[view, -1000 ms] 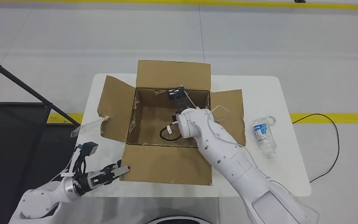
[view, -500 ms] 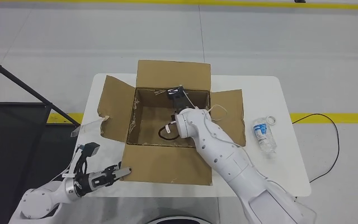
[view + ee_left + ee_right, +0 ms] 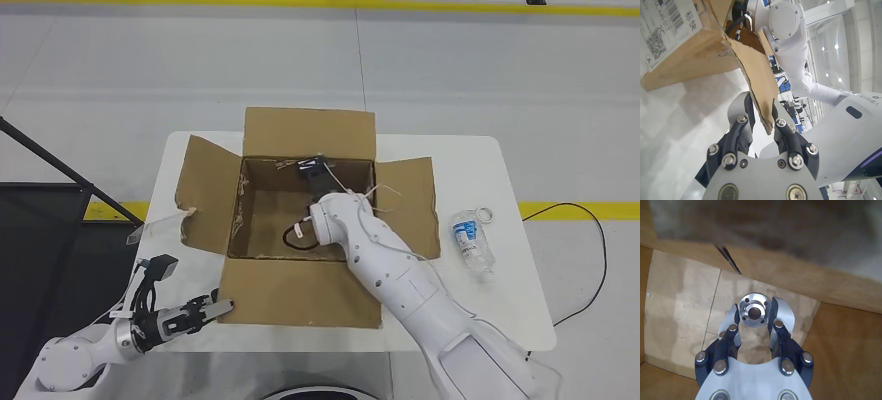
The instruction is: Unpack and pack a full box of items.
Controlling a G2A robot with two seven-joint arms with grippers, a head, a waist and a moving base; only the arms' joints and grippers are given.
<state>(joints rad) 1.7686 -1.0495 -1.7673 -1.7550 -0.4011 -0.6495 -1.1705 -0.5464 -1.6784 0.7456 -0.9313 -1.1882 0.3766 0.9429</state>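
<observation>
From above: one box [image 3: 265, 215] of brown corrugated cardboard, square-mouthed, all four flaps splayed outward, at the middle of the white, round-cornered table [image 3: 500, 300]. At the outer left corner of the near flap [image 3: 300, 292], the left gripper [image 3: 220, 305], dark and two-fingered. Bent over the box's near wall and down inside, the smooth white right arm [image 3: 375, 255]. Near the table's right edge, well apart from the box, one clear plastic bottle [image 3: 471, 240] on its side with a blue-and-white label, and just beside its far end one small pale ring [image 3: 485, 214]. From the left wrist: two black fingers [image 3: 749, 111] spread apart, with the ragged, fluted corner of the near flap standing between them; impossible to tell whether either pad presses the card. Beyond, the box's outer wall, matte brown, with one white printed sticker [image 3: 664, 28] stuck flat. From the right wrist: inside the box, over its pale, scuffed floor and close to a wall, one metal flange [image 3: 754, 313], round, bright and machined, with four small bolt holes around a raised hub and a dark bore. By its rim on opposite sides, the two black-padded fingers [image 3: 774, 313] of the right gripper [image 3: 755, 303], part open, not yet closed on it.
</observation>
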